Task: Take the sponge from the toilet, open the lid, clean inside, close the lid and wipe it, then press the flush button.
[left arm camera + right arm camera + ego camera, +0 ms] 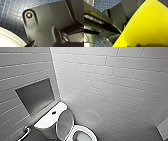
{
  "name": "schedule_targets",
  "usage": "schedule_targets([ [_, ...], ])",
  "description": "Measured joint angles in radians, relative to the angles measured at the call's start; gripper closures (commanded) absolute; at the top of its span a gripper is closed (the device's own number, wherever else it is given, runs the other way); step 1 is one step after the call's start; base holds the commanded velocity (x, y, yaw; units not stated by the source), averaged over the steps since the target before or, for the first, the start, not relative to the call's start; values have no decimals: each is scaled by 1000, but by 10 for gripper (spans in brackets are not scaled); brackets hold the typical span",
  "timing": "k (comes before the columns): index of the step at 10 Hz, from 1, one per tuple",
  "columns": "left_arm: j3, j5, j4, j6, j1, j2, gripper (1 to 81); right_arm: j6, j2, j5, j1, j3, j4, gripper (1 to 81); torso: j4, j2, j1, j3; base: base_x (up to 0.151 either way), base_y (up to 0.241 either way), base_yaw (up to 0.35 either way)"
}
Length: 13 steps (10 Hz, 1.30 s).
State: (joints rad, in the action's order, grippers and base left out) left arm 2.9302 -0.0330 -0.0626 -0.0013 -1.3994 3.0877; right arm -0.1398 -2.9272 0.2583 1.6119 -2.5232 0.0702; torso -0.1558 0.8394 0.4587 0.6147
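The white toilet [50, 122] stands in the corner at the bottom of the head view. Its lid [64, 123] is raised upright against the tank, and the open bowl [81, 135] shows in front of it. The dark round flush button [53, 112] sits in the middle of the tank top. The bright yellow sponge [146, 25] looms very large and close in the right wrist view, squeezed in my right gripper, which is shut on it. A curved white edge of the toilet [7, 38] shows in the left wrist view, over blue floor tiles; my left gripper is open and holds nothing.
Grey tiled walls meet in the corner behind the tank. A recessed niche [36, 95] is set in the left wall, with a metal grab bar [23, 133] below it. A white fixture [163, 128] juts in at the right edge. The floor [11, 13] is small blue tiles.
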Motion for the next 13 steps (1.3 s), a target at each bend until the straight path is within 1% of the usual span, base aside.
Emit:
schedule_targets([
  [2,-1,-1,0,0,0,13,10,0,-5,-4,3,-14,0,811,0,-5,-4,0,0,0,0],
  [3,-3,-1,-2,1,1,13,10,0,-7,-4,0,-17,0,811,0,-22,-15,0,0,0,0],
  [5,-3,-1,-28,1,0,12,10,0,-19,-3,-2,-32,0,811,0,-90,-58,0,0,0,0],
  [9,-3,-1,-32,1,1,13,10,0,-25,-1,-3,-45,0,811,0,-236,-153,0,0,0,0],
  [10,-3,-3,-32,1,1,12,10,0,-25,-4,-2,-45,0,811,2,-246,-160,0,0,0,0],
  [11,-3,0,-33,1,7,13,10,0,-26,0,-4,-45,0,811,15,-256,-164,0,0,0,0],
  [12,-3,3,-35,1,13,13,10,0,-28,0,-6,-45,0,811,42,-261,-167,0,0,0,0],
  [13,-3,3,-36,1,11,12,10,0,-30,1,-9,-45,0,811,73,-264,-170,0,0,0,0],
])
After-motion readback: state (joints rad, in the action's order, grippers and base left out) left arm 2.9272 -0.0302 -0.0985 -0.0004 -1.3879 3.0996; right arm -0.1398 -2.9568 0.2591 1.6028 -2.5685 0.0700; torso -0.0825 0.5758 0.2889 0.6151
